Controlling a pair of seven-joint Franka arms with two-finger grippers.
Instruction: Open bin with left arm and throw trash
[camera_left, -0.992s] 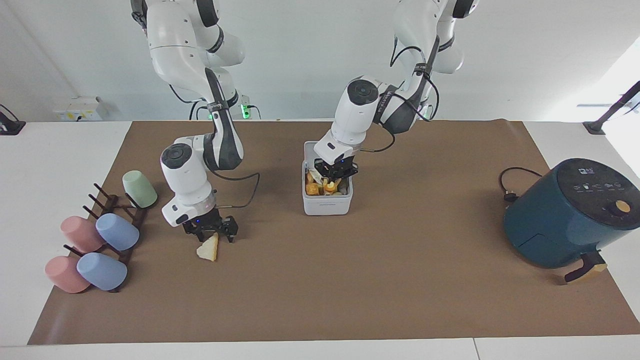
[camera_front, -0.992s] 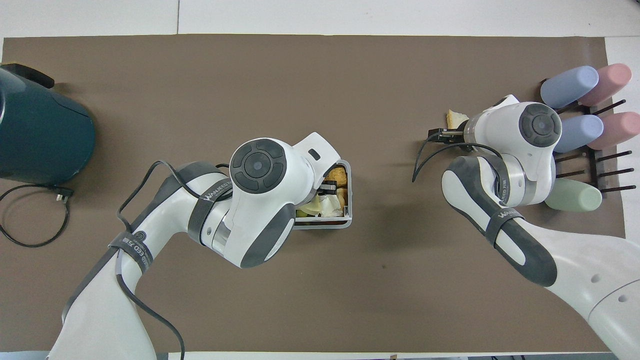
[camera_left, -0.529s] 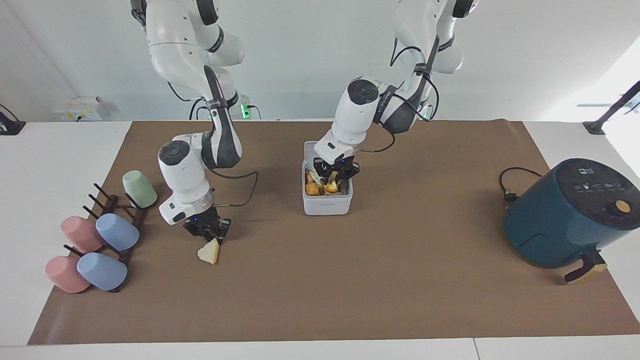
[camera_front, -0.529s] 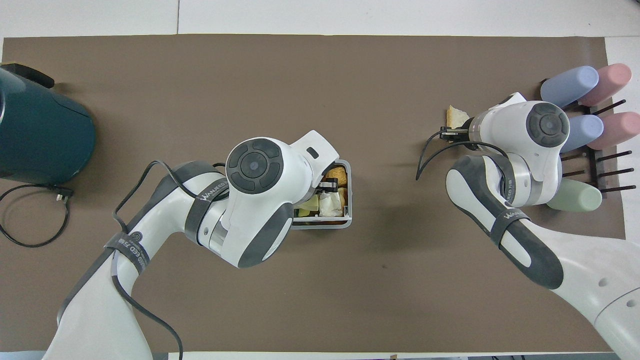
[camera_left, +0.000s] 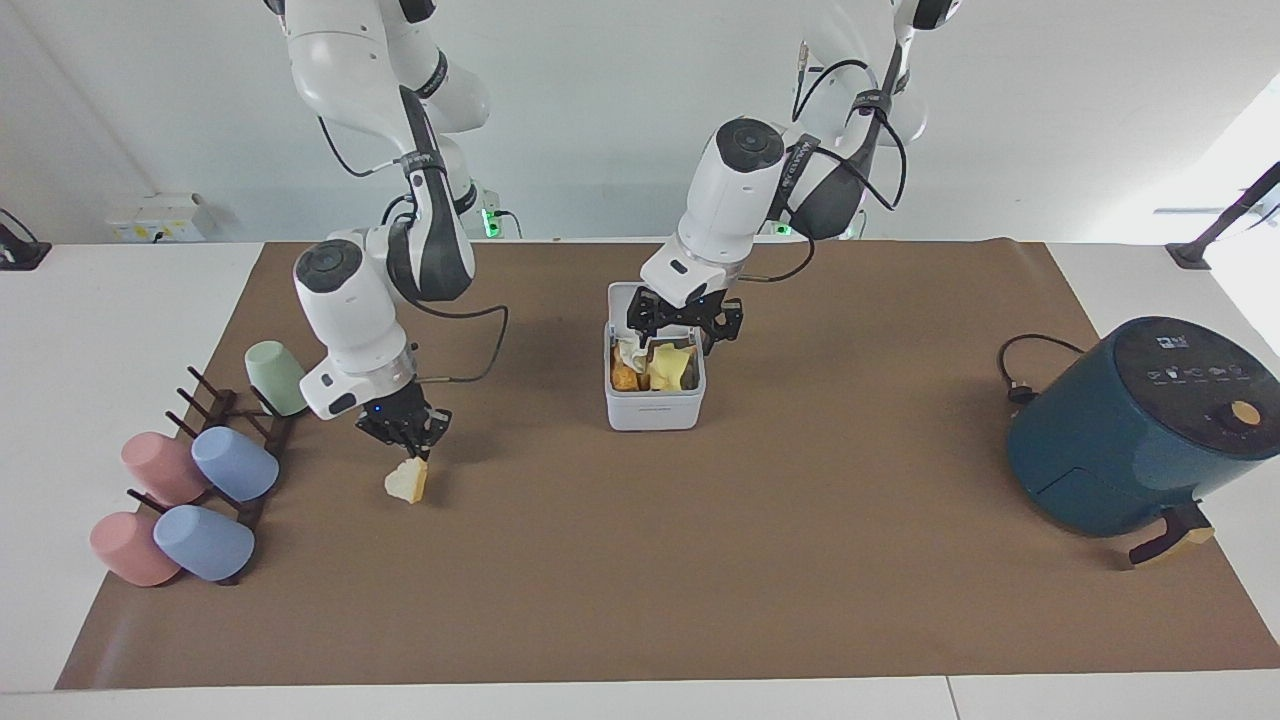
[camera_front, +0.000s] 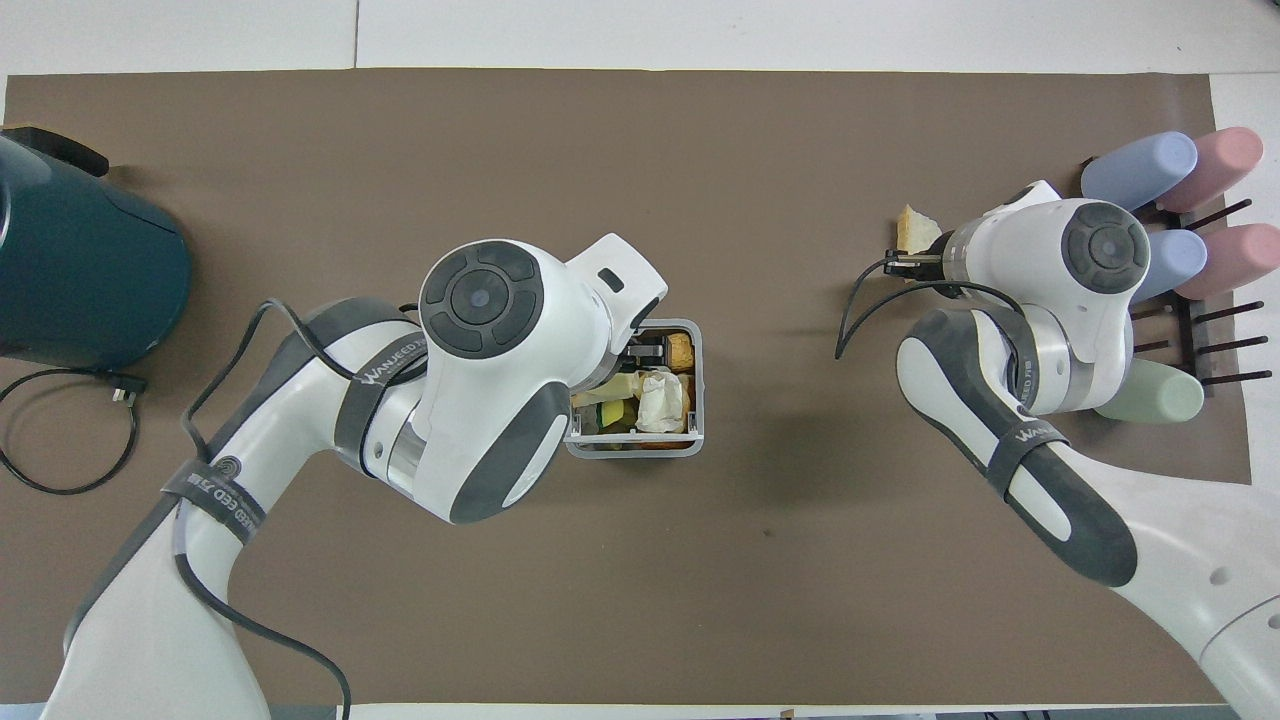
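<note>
The white bin (camera_left: 655, 412) stands mid-mat with its lid (camera_left: 622, 296) tipped up at the side nearer the robots. Inside lie a golden-brown fried lump (camera_left: 625, 379), a yellow block (camera_left: 671, 368) and crumpled white paper (camera_front: 662, 397). My left gripper (camera_left: 682, 338) hovers just over the bin's opening, open and holding nothing. In the overhead view the left arm covers much of the bin (camera_front: 697, 400). Toward the right arm's end of the table, my right gripper (camera_left: 408, 440) is shut on the pale bread wedge (camera_left: 405, 482), which hangs from its fingertips just above the mat (camera_front: 912, 228).
A dark teal air fryer (camera_left: 1130, 430) with its cable (camera_left: 1018, 368) sits at the left arm's end of the table. At the right arm's end a dark peg rack (camera_left: 235, 440) holds pink, blue and green cups (camera_left: 232, 464). A brown mat (camera_left: 640, 600) covers the table.
My left gripper opened and rose above the bin, leaving the yellow block inside. My right gripper shut on the bread wedge and raised it off the mat.
</note>
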